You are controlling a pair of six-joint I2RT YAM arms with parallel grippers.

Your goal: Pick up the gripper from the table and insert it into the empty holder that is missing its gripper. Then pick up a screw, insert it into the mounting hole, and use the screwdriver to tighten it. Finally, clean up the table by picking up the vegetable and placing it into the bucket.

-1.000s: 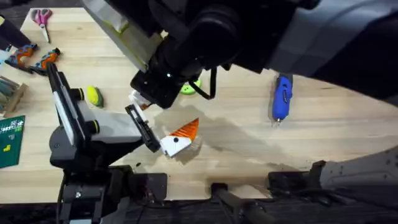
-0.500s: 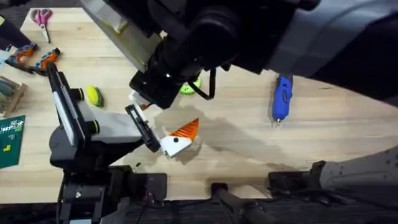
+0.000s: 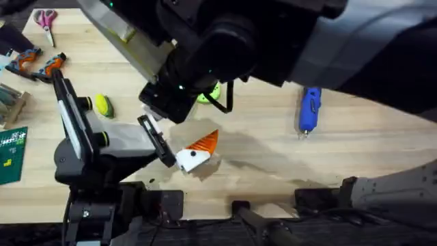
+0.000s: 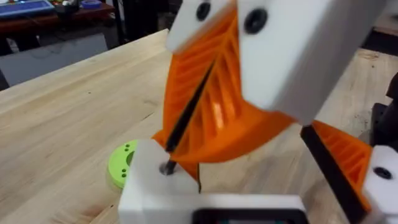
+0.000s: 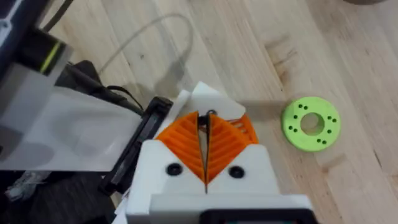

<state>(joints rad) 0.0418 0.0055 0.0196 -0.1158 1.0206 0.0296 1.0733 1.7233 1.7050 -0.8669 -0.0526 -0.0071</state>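
My right gripper (image 5: 205, 124) is shut on a thin black screw (image 4: 189, 109). It hangs over my left gripper (image 3: 194, 154), and the screw's lower end rests at a hole in the white holder block (image 4: 155, 186) of one left finger. The other left finger carries an orange wedge tip (image 4: 339, 152), and the left jaws stand apart. I cannot tell whether an orange tip sits in the holder. The blue screwdriver (image 3: 309, 109) lies to the right on the table. The yellow-green vegetable (image 3: 102, 104) lies at the left. The bucket is out of view.
A green ring disc (image 3: 208, 94) lies just behind the two grippers. Orange-handled pliers (image 3: 41, 65), pink scissors (image 3: 46, 18) and a green circuit board (image 3: 10, 154) sit along the left edge. The right arm looms large across the table's middle.
The right arm has shifted slightly to the left and nearer over the left gripper. The left arm and the table's things have not moved.
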